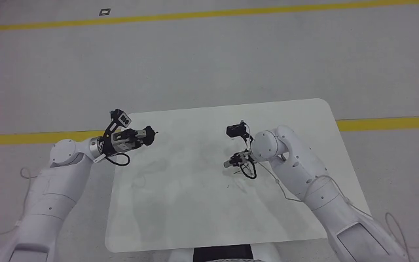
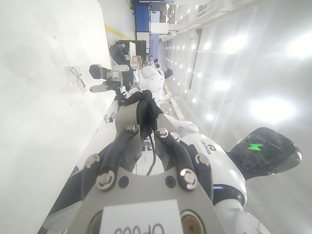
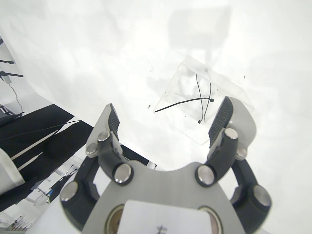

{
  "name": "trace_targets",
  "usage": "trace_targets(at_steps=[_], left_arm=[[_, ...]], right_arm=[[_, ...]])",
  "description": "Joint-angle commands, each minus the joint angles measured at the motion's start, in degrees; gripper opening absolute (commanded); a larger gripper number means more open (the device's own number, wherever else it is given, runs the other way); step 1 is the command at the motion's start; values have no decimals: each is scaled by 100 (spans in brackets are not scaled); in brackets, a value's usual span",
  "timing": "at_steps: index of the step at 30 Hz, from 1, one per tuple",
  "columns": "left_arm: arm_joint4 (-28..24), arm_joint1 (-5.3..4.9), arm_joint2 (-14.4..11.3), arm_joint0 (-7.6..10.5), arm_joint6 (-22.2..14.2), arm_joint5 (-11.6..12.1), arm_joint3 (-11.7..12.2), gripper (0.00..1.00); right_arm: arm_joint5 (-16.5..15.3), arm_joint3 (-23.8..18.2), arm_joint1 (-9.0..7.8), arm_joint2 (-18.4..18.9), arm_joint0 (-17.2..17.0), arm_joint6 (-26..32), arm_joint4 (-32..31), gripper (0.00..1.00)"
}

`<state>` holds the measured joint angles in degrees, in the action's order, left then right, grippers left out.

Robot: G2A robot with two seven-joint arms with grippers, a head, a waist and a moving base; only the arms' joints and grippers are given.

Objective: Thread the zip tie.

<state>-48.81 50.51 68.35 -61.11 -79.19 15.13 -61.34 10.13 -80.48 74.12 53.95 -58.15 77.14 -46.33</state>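
Black zip tie: lying flat in a shallow clear tray, square head at one end and its tail reaching toward the tray's corner. Other thin black ties cross over it.
Clear tray: sitting on the white worktop near the middle, on the right arm's side.
Right gripper: spread wide and hovering over the tray, with a ribbed pad on either side of the ties. It touches nothing.
Left gripper: pressed together, held up near the worktop's left edge, well apart from the tray. I can make out something black between its pads.
Step in hand: by the look of it, this is the pick. No tie is lifted and none is threaded.
Doing it well: come straight down on the top tie near its head, away from the crossing. Close across the strap's width so the tail stays free for the other gripper to feed.
Watch for: pinching two ties at once, or nudging the light tray sideways.
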Motion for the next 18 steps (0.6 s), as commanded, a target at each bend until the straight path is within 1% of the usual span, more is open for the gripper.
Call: trace_targets(at_steps=[1,6,9,13,18], left_arm=[[0,0,0,0,0,0,0,0],[0,0,0,0,0,0,0,0],[0,0,0,0,0,0,0,0],[0,0,0,0,0,0,0,0],[0,0,0,0,0,0,0,0]], right_arm=[[-26,-64,-17,-10,-26,21,-106,43],[-54,-174,-50,-53,-104,-42,-394,34],[-12,-182,-59,-84,-138,-5,-492,28],[102,-161,-54,-128,-147,67,-538,27],[253,-39,-20,-229,-118,52,-541,25]])
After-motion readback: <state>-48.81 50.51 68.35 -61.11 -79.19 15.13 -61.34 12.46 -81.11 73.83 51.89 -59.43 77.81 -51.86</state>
